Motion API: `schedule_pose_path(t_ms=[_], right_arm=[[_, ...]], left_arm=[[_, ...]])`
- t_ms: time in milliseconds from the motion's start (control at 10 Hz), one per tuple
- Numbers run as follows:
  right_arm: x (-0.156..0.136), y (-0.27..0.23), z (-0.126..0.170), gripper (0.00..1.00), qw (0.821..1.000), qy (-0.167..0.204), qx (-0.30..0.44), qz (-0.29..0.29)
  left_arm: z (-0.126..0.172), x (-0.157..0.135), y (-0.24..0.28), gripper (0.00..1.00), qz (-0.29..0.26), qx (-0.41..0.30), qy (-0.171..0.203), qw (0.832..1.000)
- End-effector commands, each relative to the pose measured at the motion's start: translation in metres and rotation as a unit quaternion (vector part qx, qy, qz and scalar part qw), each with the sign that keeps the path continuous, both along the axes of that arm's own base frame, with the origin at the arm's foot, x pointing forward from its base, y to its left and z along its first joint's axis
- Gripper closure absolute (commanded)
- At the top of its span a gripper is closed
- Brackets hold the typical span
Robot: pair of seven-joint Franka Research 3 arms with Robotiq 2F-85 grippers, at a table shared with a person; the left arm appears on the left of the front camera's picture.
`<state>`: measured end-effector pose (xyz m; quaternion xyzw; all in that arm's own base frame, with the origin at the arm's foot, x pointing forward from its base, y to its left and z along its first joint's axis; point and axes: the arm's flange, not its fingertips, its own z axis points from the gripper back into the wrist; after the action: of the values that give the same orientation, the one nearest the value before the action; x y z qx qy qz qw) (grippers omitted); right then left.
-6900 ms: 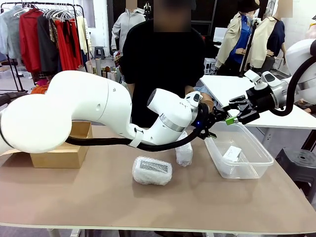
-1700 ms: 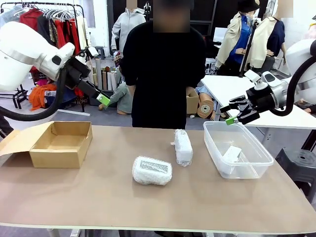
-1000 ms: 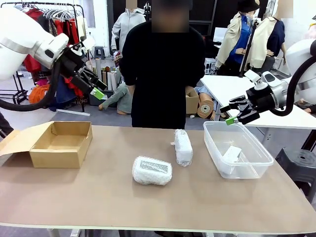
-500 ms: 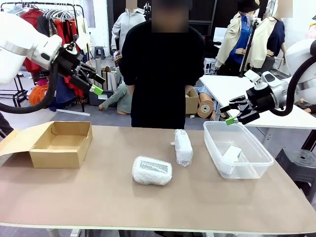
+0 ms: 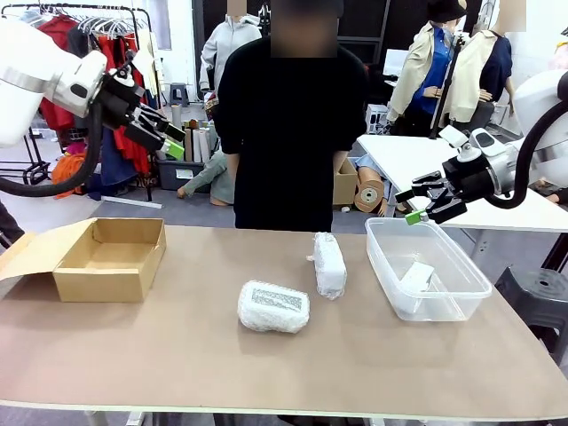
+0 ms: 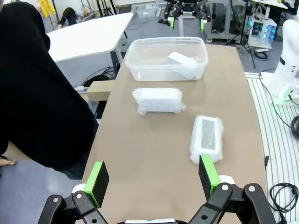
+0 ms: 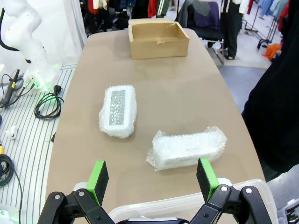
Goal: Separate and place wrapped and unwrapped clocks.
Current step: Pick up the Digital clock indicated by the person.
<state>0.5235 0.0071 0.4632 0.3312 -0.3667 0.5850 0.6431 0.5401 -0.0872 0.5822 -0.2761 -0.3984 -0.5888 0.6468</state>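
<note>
A brown counter (image 5: pixel 177 355) is seen running right across, with a person in black (image 5: pixel 293 133) stood at its far edge. An open cardboard box (image 5: pixel 111 257) is parked at the counter's left end and a clear plastic tub (image 5: pixel 388 266) at the right end. Between them, two bubble-wrapped bundles are laid on the bare counter, near each other but not touching. The grey-faced bundle (image 5: pixel 273 306) is nearer the robot's side with its face up. The plain bundle (image 5: pixel 329 264) is set further back, closer to the tub. A bare white block (image 5: pixel 417 275) is lying inside the tub, probably tilted, though that's hard to call through the plastic. The left fingers (image 6: pixel 96 177) are held high above the counter's left end, spread wide with nothing between them. The right fingers (image 7: pixel 98 176) are held up over the tub's far end, also spread apart and empty.
</note>
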Motion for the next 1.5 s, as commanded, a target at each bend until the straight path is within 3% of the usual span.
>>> schedule_pose_path(t_ms=[0, 1400], right_arm=[[0.0002, -0.0003, 0.0015, 0.00, 1.000, -0.002, 0.000, 0.000], [0.0002, -0.0003, 0.0015, 0.00, 1.000, -0.002, 0.000, 0.000]], left_arm=[[0.0005, -0.0019, -0.0015, 0.00, -0.030, -0.004, 0.001, 1.000], [-0.0010, -0.0056, -0.0067, 0.00, -0.035, -0.005, 0.010, 0.999]])
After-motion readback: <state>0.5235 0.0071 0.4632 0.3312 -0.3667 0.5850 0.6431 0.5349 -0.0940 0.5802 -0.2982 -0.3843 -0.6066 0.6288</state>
